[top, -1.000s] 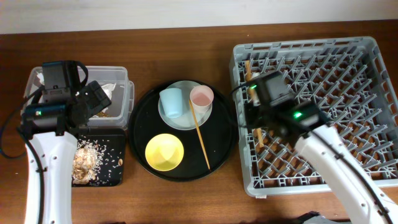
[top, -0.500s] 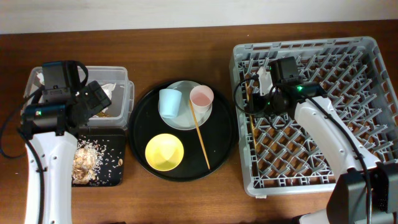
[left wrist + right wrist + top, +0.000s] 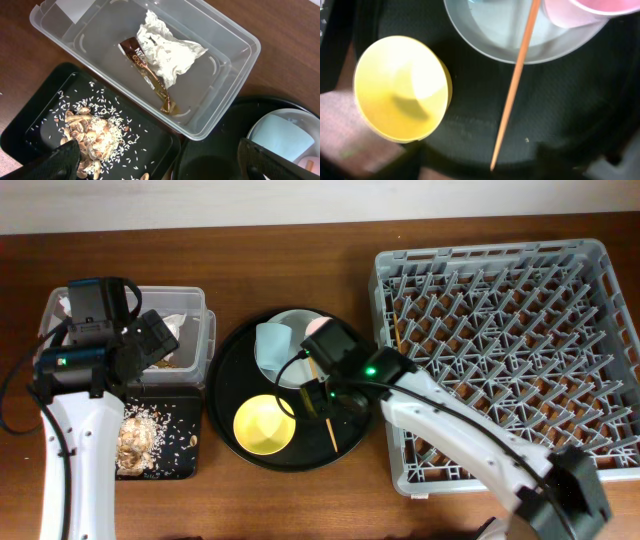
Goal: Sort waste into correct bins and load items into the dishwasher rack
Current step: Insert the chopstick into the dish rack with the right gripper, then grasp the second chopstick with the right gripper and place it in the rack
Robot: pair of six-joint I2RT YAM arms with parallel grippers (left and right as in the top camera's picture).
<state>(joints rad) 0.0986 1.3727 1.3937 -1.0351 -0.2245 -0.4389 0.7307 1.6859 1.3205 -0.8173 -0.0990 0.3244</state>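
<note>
My left gripper (image 3: 160,169) hangs open above the seam between the clear tub (image 3: 220,110) and the shallow black tray (image 3: 150,142). Inside the tub lie the crumpled napkin (image 3: 167,50) and the brown wrapper (image 3: 150,75). Food scraps (image 3: 92,132) are piled in the tray. My right gripper (image 3: 318,395) hovers open over the round black tray (image 3: 230,380), just above the low end of a chopstick (image 3: 515,85). Around it sit the yellow bowl (image 3: 400,87), the plate (image 3: 485,35), the blue cup (image 3: 272,342) and the pink cup (image 3: 585,10). Another chopstick (image 3: 398,332) lies in the grey rack (image 3: 490,252).
The round tray fills the gap between the two bins on the left and the rack on the right. My right arm reaches across the rack's left wall and hides part of the pink cup and the plate from overhead. Bare wooden table runs along the back.
My right arm swung left from the rack to the round tray and its gripper opened, leaving one chopstick in the rack. The left arm stayed still.
</note>
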